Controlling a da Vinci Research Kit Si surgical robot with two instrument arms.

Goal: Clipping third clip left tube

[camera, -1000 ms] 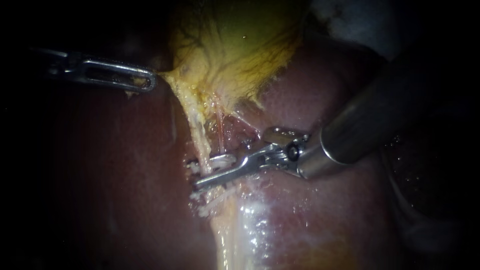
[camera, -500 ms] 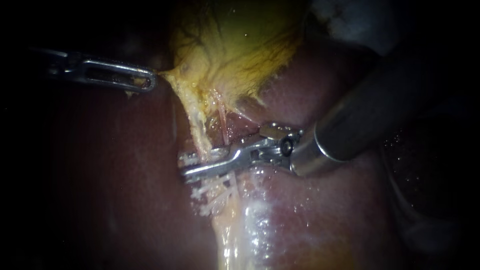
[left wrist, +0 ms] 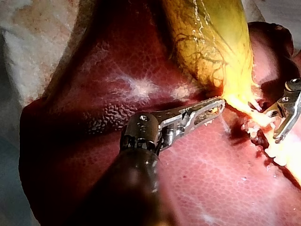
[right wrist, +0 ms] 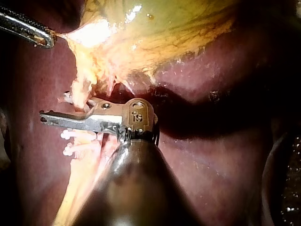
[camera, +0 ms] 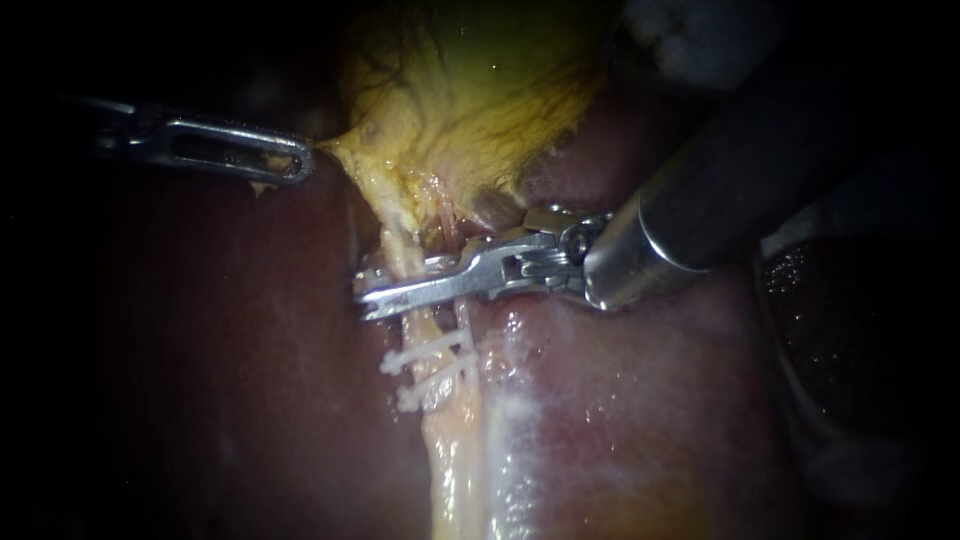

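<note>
The yellow-green gallbladder (camera: 480, 90) lies on the dark red liver (camera: 620, 400). My left instrument (camera: 295, 160) is shut on the gallbladder's pale edge and holds it stretched to the left. A pale left tube (camera: 398, 240) runs down from there. My right instrument (camera: 365, 292) reaches across it from the right, its jaws open, with the tube between them. Two white clips (camera: 430, 350) (camera: 435, 385) sit on the tube just below the jaws. In the right wrist view the jaws (right wrist: 44, 117) lie across the tube, above the clips (right wrist: 77, 141).
A thin reddish tube (camera: 445, 215) runs beside the left tube, to its right. Pale glistening tissue (camera: 470, 470) continues down from the clips. White gauze (left wrist: 28, 42) lies beyond the liver's edge in the left wrist view.
My right instrument has moved up along the left tube and slightly left, away from the two clips, which now show whole below its jaws. The left instrument has kept its hold.
</note>
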